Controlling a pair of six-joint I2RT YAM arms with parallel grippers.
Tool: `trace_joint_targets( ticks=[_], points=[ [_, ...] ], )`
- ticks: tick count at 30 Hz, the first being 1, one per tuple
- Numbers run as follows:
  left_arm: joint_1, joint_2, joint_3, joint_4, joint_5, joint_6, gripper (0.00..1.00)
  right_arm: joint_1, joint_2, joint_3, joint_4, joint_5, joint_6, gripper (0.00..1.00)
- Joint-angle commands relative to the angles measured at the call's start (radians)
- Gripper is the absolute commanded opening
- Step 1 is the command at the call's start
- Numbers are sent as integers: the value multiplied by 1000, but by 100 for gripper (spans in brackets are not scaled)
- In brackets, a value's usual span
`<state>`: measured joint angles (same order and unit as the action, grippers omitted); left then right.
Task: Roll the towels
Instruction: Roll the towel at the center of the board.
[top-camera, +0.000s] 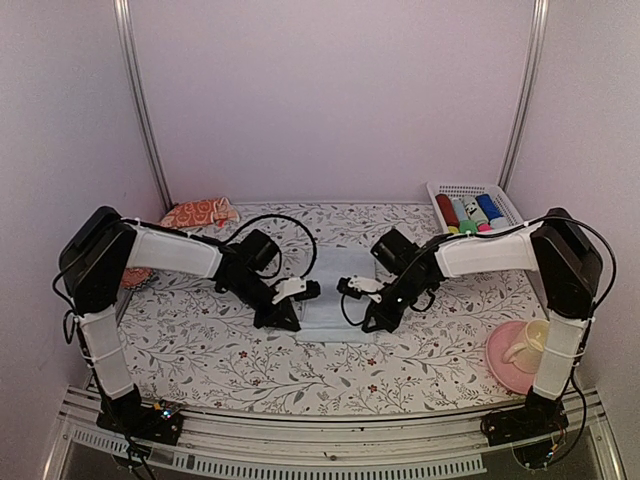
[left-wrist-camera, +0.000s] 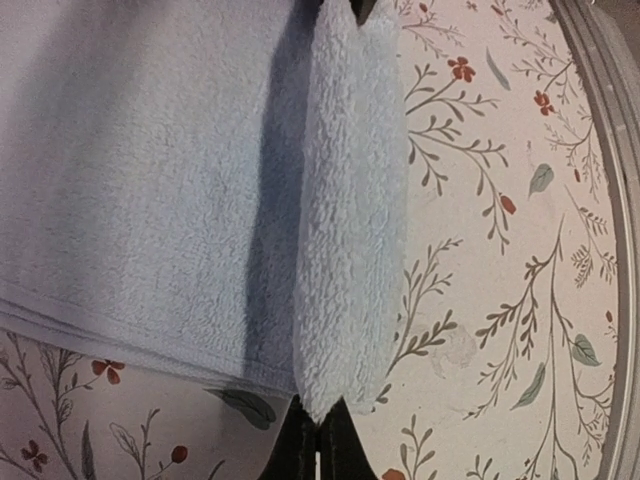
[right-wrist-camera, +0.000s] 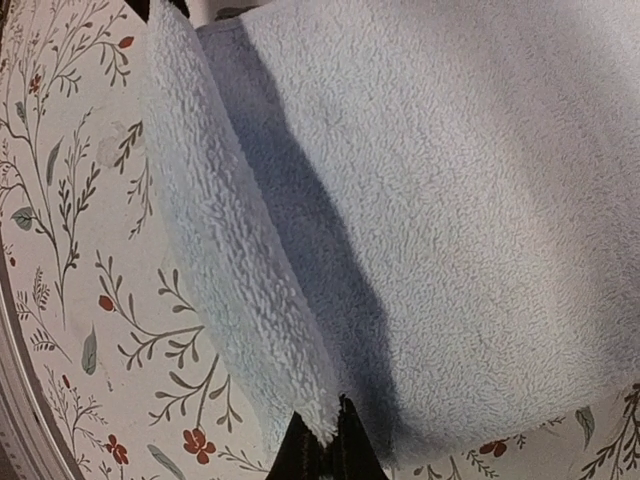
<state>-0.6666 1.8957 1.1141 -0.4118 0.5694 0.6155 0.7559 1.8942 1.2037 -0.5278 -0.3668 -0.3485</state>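
Left gripper (top-camera: 285, 316) pinched tight on blue towel (top-camera: 336, 288) at its 7 o'clock corner; right gripper (top-camera: 374, 318) clamped on same near edge at 5 o'clock (edge raised in a fold). Towel lies centre of table (top-camera: 200, 350). Orange-red towel (top-camera: 197, 212) bunched at 10 o'clock.

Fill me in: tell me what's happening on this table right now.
Both arms are working on the light blue towel spread flat in the middle. The left gripper and right gripper are each shut on its near edge, one at each end, pinching it up into a ridge. No roll yet. The orange-red towel lies bunched at the back left, untouched.
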Motion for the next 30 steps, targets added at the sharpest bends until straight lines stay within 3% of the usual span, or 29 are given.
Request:
trace_joint_targets(
  ticks=[1,9,15,17,19,22,26,30],
  points=[
    [18,38,30,8,-49,-30,0,-21,43,53,-5,35,25,4],
    [22,55,28,18,-97,-44,4,-28,103,74,-13,73,46,13],
    [31,39,24,29,-122,-55,25,-36,97,69,-16,109,64,20],
    [32,29,23,31,-128,-56,37,-35,88,68,-15,109,68,25],
    [32,11,20,35,-140,-54,42,-36,85,71,-16,108,68,25],
    [33,-34,-4,63,-170,-46,59,-37,87,74,-16,107,68,26],
    [33,-128,-89,149,-212,-3,71,-45,92,74,-18,103,78,27],
    [25,-234,-219,318,-232,95,75,-66,95,73,-21,86,96,28]
  ],
)
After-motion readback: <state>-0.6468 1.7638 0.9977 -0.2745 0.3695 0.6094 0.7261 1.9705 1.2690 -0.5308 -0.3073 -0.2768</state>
